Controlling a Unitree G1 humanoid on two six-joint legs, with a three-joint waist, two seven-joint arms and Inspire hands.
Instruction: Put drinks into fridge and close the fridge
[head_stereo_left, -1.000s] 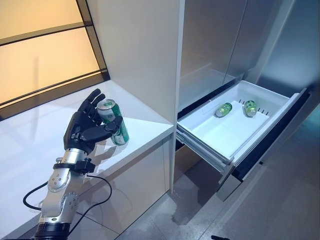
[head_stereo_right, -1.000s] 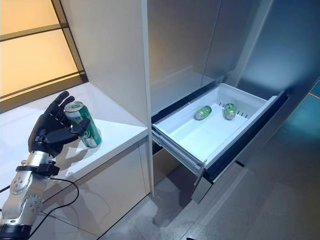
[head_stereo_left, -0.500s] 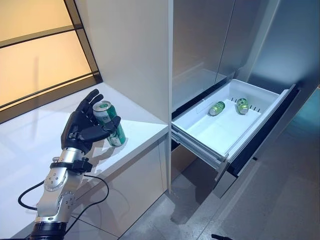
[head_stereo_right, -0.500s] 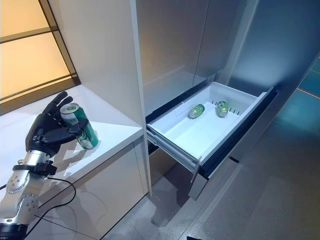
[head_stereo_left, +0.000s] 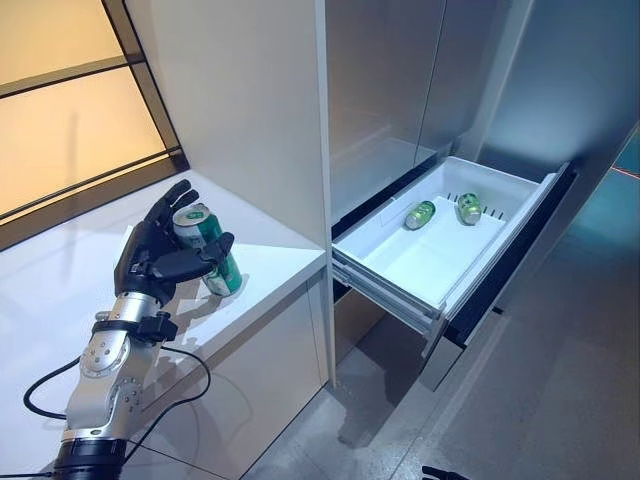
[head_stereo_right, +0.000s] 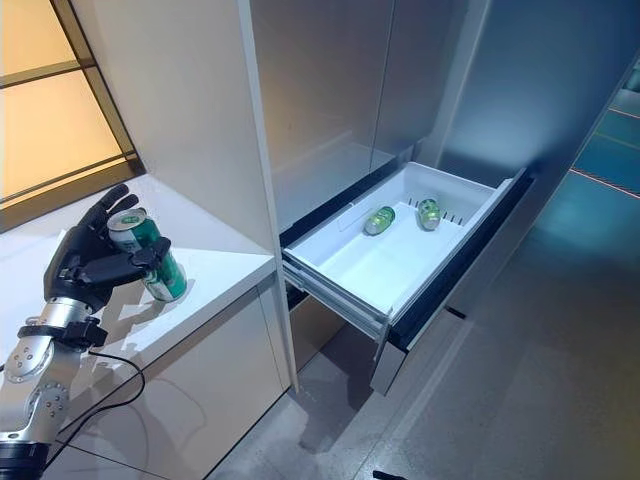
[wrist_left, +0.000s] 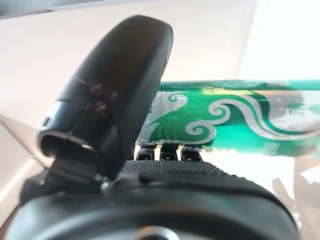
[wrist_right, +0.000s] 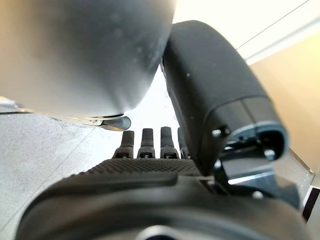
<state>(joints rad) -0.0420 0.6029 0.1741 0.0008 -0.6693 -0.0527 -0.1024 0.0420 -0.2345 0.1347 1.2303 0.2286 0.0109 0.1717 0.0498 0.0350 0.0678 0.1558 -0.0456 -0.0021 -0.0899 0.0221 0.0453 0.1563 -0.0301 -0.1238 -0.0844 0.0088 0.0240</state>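
Green can (head_stereo_left: 209, 263) | left hand (head_stereo_left: 150, 262) open round it, on counter (head_stereo_left: 270, 262) | right hand (wrist_right: 150, 190) seemingly relaxed, empty

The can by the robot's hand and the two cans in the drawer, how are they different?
The can by the hand stands nearly upright on the white counter; the two drawer cans lie on their sides. The left hand is open round the can on the counter; nothing touches the drawer cans, loose at the back of the open fridge drawer. All three are green.
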